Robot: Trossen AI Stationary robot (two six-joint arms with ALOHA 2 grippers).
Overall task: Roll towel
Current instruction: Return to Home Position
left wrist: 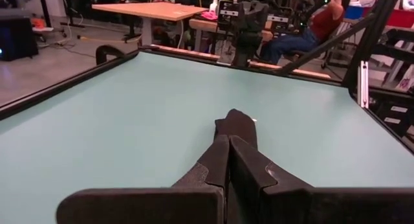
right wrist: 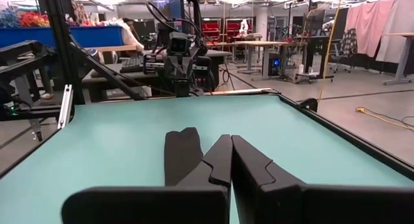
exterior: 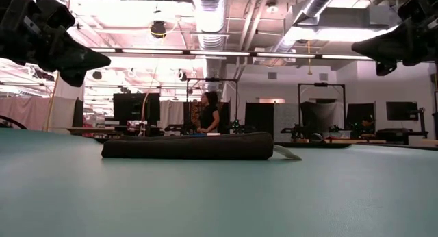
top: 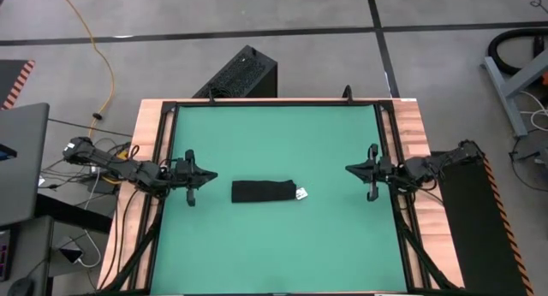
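Observation:
The towel (top: pixel 263 192) is a black cloth lying rolled into a long narrow bundle on the middle of the green table (top: pixel 274 245), its length running left to right. Its small white tag (top: pixel 300 193) sticks out at the right end. The low view shows the towel (exterior: pixel 188 146) as a flat roll resting on the mat. My left gripper (top: pixel 212 175) hovers shut near the table's left edge, pointing level at the towel (left wrist: pixel 238 125). My right gripper (top: pixel 348 168) hovers shut near the right edge, pointing level at the towel (right wrist: pixel 181 153). Neither touches the towel.
A black vented box (top: pixel 244 74) stands on the floor beyond the far edge. Black frame rails (top: pixel 384 133) and a wooden border (top: pixel 145 142) ring the mat. A yellow cable (top: pixel 98 56) runs on the floor at the far left. A person (exterior: pixel 207 115) sits beyond the table.

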